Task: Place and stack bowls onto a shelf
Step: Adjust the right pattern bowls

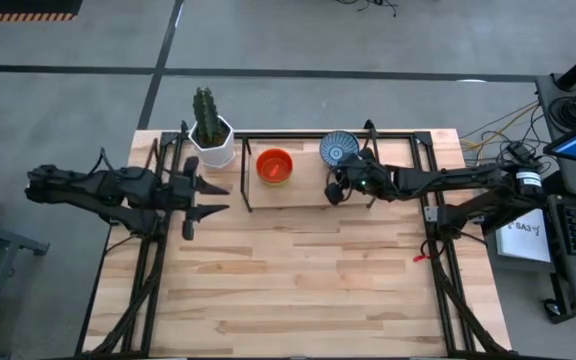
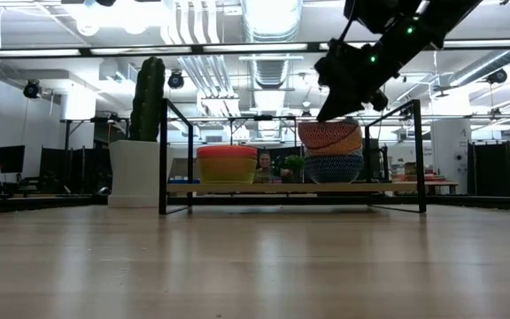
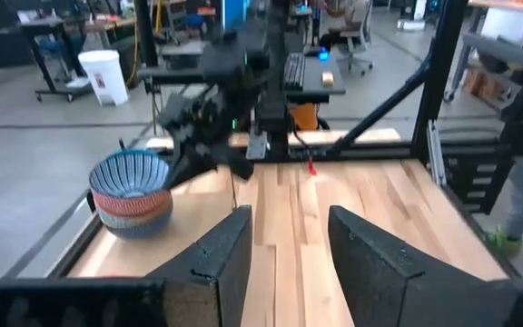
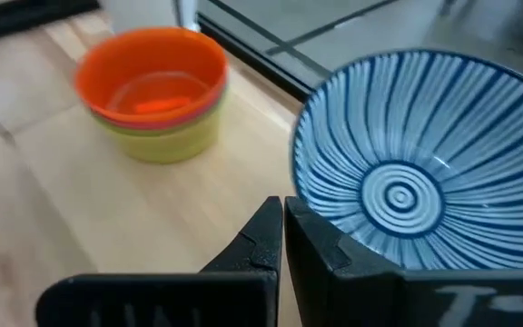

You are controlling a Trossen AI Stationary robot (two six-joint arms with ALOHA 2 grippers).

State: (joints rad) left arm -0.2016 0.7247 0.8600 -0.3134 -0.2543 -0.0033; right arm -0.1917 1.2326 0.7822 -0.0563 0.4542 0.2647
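The blue radial-pattern bowl (image 1: 338,148) (image 4: 416,182) tops a stack (image 2: 330,151) at the shelf's right part, over an orange-red and a darker patterned bowl (image 3: 133,195). A second stack, topped by an orange bowl (image 1: 275,165) (image 4: 152,82) with yellow under it (image 2: 227,164), stands to its left on the shelf board (image 2: 273,188). My right gripper (image 1: 336,188) (image 4: 284,232) is shut, just above and beside the near rim of the radial bowl. My left gripper (image 1: 208,197) (image 3: 289,245) is open, held over the table left of the shelf, touching nothing. My right gripper stands with its shut fingers (image 4: 320,245) right at the radial bowl's near rim (image 4: 300,195), coming slanted downward from the table's right side. One finger covers the rim there, so I cannot tell whether it touches the bowl.
A white hexagonal pot with a cactus (image 1: 211,140) (image 2: 144,133) stands at the shelf's left end, close to my left gripper. The black shelf frame (image 2: 163,151) rises around the bowls. Bare wooden tabletop (image 1: 298,280) stretches toward the near edge.
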